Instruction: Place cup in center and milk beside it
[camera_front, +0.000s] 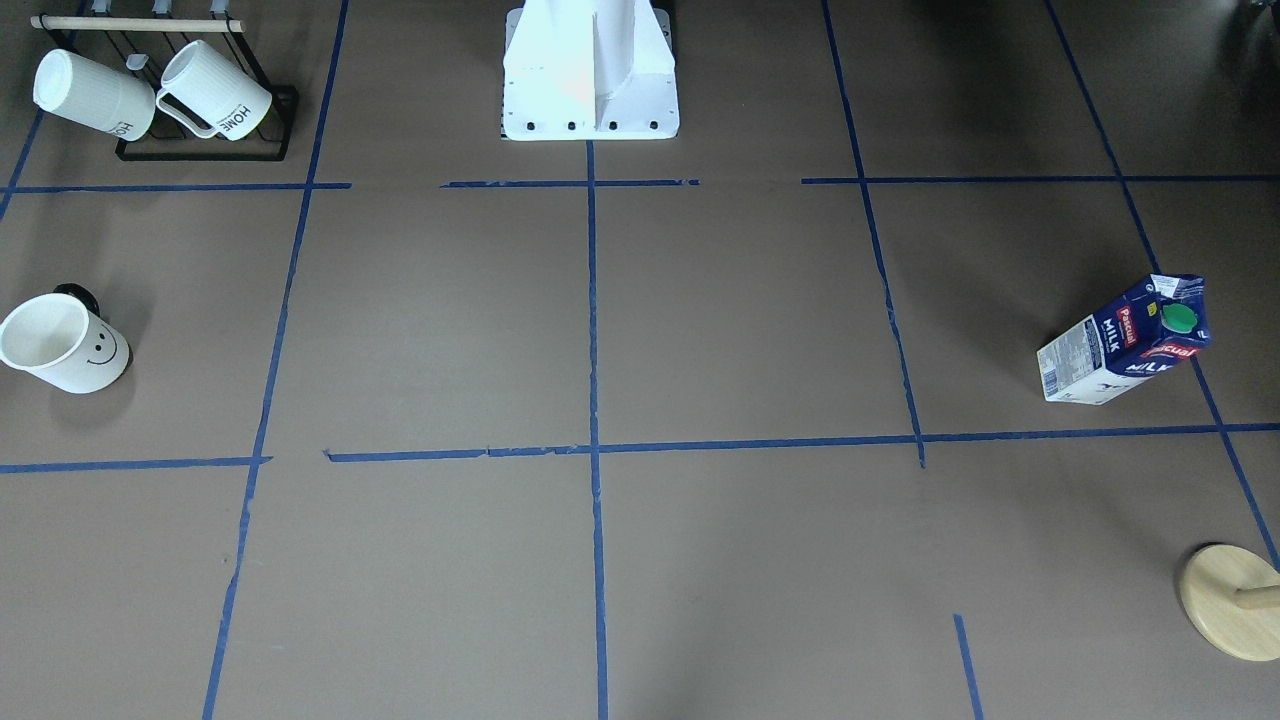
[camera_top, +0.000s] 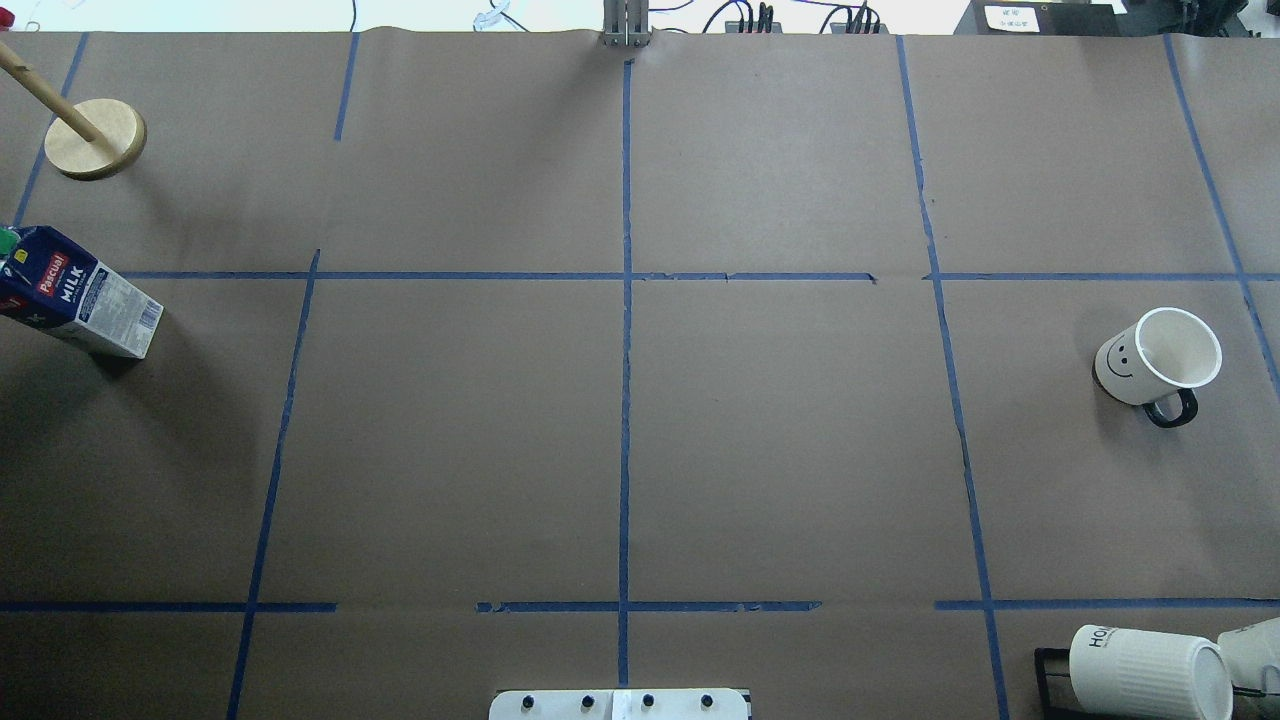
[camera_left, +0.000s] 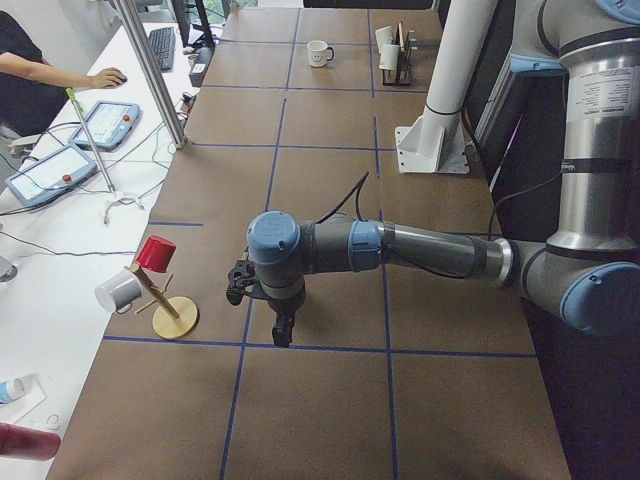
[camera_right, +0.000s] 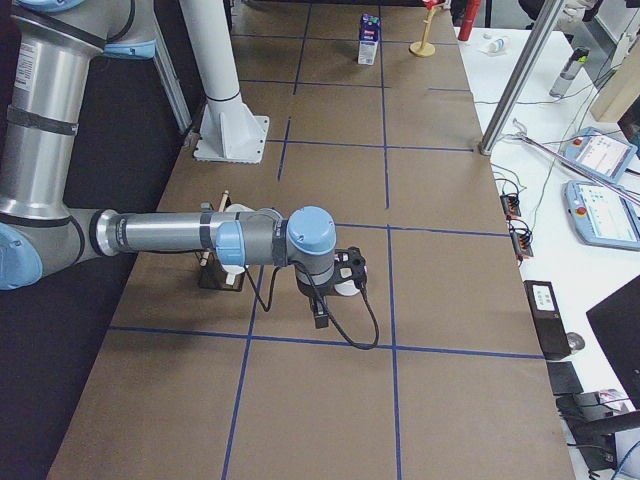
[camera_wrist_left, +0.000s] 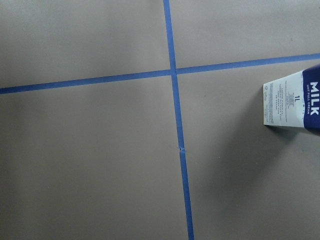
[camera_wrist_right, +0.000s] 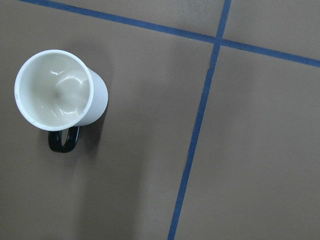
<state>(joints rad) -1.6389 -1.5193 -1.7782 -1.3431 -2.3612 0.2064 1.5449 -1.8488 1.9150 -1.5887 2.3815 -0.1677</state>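
Observation:
The smiley cup (camera_front: 66, 343) stands upright near the table's right end (camera_top: 1160, 360), and the right wrist view looks down into it (camera_wrist_right: 57, 95). The milk carton (camera_front: 1125, 340) stands upright near the left end (camera_top: 75, 292), and its base shows in the left wrist view (camera_wrist_left: 292, 102). The center (camera_top: 626, 440) is bare brown paper with blue tape lines. My left gripper (camera_left: 283, 333) hangs over the table near the milk, which shows at the right edge of that view. My right gripper (camera_right: 320, 318) hangs beside the cup. I cannot tell whether either is open or shut.
A black rack with ribbed white "HOME" mugs (camera_front: 150, 95) stands by the robot's right corner (camera_top: 1150, 670). A wooden peg stand (camera_top: 95, 138) is at the far left corner (camera_front: 1232, 600). The white robot base (camera_front: 590, 70) is at the near edge. An operator sits by the side bench (camera_left: 40, 70).

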